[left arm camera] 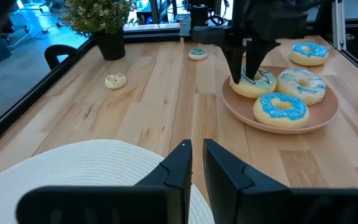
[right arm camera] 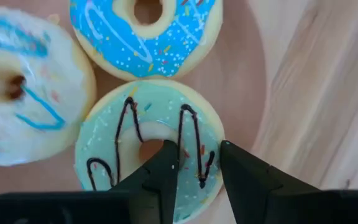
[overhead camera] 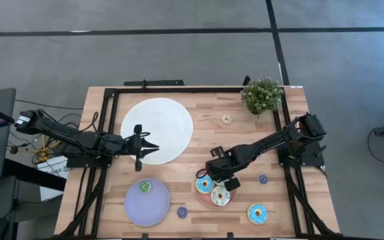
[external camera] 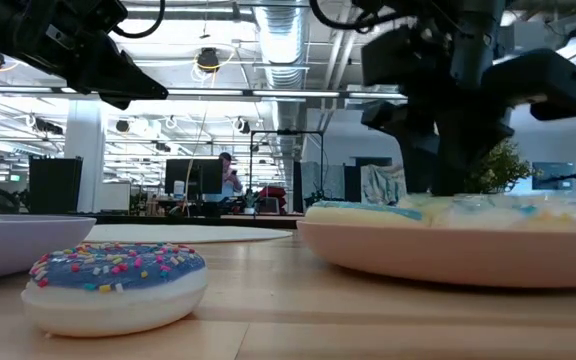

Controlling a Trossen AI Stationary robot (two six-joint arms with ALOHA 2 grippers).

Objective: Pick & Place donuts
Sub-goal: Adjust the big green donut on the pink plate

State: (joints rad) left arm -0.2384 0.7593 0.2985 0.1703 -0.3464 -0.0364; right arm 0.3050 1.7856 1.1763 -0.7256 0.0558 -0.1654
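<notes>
A pink plate (overhead camera: pixel 200 197) holds three donuts: a blue one (right arm camera: pixel 145 31), a white one with blue stripes (right arm camera: pixel 23 93) and a mint-green one with brown lines (right arm camera: pixel 120 149). My right gripper (right arm camera: pixel 194 158) is down on the green donut and shut on its ring. My left gripper (overhead camera: pixel 153 148) waits, shut, above the near edge of the large white disc (overhead camera: pixel 157 127). A small green donut (overhead camera: pixel 145 186) lies on the lilac plate (overhead camera: pixel 147 205). Loose donuts lie flat on the table: purple (overhead camera: pixel 182 212), blue (overhead camera: pixel 257 213), purple (overhead camera: pixel 263 179) and cream (overhead camera: pixel 227 119). My right gripper has the green donut's ring (right arm camera: pixel 197 134) between its two fingers, one finger (right arm camera: pixel 163 162) in the hole and the other (right arm camera: pixel 238 165) at the outer rim. The fingers come from above, pointing down. The donut lies on the pink plate (left arm camera: pixel 278 124), beside the other two.
A potted plant (overhead camera: pixel 262 95) stands at the table's far right corner. A dark frame (overhead camera: pixel 179 89) runs around the table top. In the low view the purple sprinkled donut (external camera: pixel 113 285) lies close to the camera. Bare wood shows between the white disc and the pink plate.
</notes>
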